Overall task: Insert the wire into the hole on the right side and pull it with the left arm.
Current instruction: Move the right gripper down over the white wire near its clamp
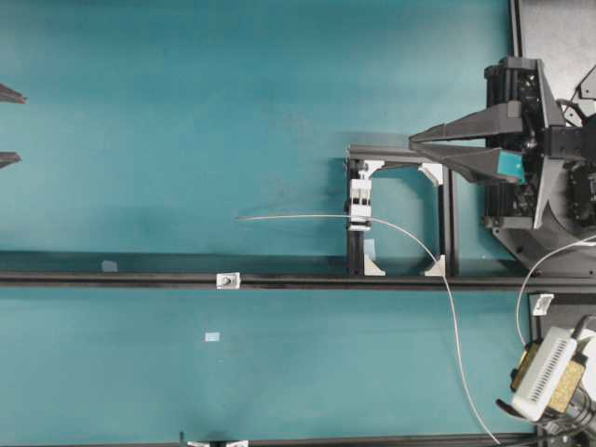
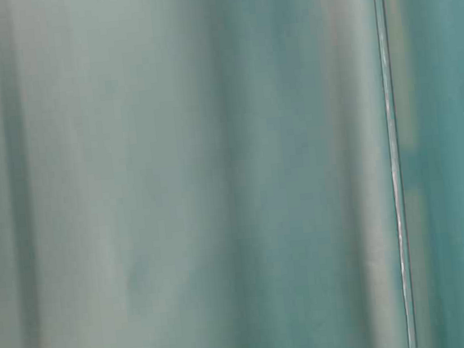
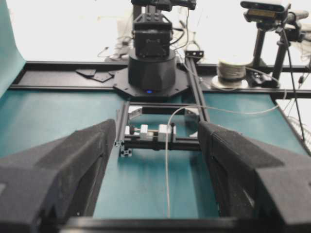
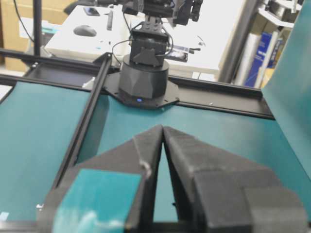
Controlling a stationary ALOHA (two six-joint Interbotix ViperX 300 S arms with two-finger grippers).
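At the far left edge of the overhead view, the left claw [image 1: 7, 126] shows only its two black fingertips, set apart; its own wrist view confirms the jaws stand open with nothing between them. On the teal bench [image 1: 140, 112], a black rail [image 1: 112, 277] runs across, carrying a small silvery tab [image 1: 227, 280]; whether its hole is free cannot be told. The wire [image 1: 298, 217] lies with its loose end left of the white clamp block [image 1: 359, 203], passes through that block on the black frame [image 1: 445, 214], then curves down to the bottom edge. The right claw [image 1: 417, 142], with a teal patch, hovers beside the frame's upper right, fingertips touching, closed on nothing. The table-level view is a blur.
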